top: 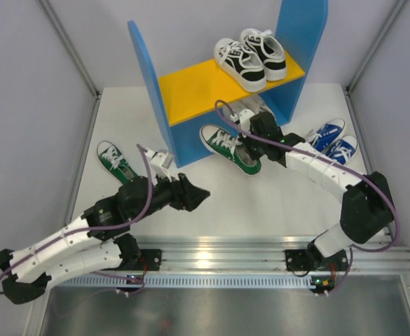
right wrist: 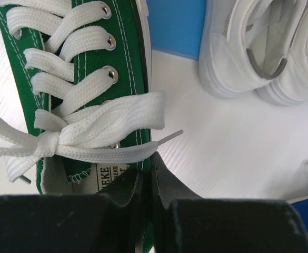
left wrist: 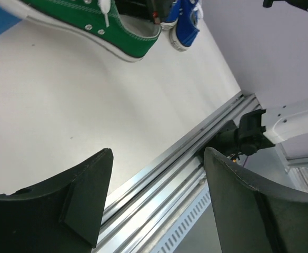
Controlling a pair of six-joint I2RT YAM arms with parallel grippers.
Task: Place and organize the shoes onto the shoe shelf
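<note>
Pinched flat on the right: right end effector pressed together, seemingly on the thin side wall of the green canvas lace-up sneaker with white laces, just beside the tongue label. Probably gripped there because the collar is the only edge thin enough for two narrow fingers. Expect the toe to sag while held at that point.

Seen from above, held up above the white counter just in front of the small open shoe shelf with tall blue side panels and an orange-yellow board, toe toward the left panel. Not yet on the shelf.

Spread wide on the left: left end effector holding nothing, hovering over bare counter well short of the shelf. Possibly kept back to leave the right arm room.

Elsewhere:
- Already tucked under the board, side by side: all-white pair of sneakers.
- Filling the right half of the board: black-and-white pair of sneakers, leaving the left half bare.
- Alone at the counter's left, well apart from its mate: second green sneaker, nearest the left arm.
- Waiting to the right of the shelf, beside the right panel: pair of blue sneakers with white laces and soles.

Judged about a third done.
</note>
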